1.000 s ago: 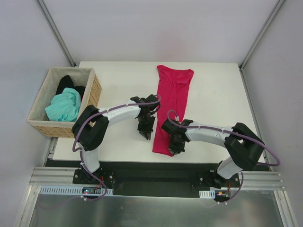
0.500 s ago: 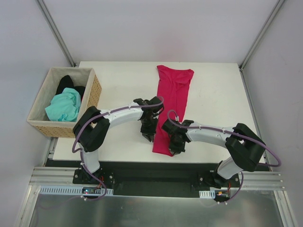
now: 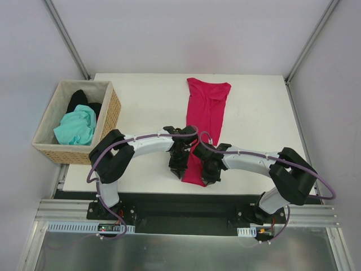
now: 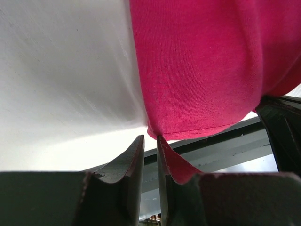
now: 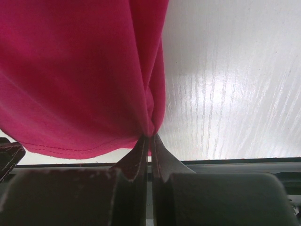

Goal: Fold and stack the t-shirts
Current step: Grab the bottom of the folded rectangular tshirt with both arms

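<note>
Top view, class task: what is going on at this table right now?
Two robot arms are working on a crimson shirt that lies in a long folded strip on the table. The right gripper is shut on the strip's near hem. The left gripper sits at the near left corner with its jaws a slit apart; whether it grips cloth is unclear. A teal shirt and a black shirt wait in the basket at the left.
</note>
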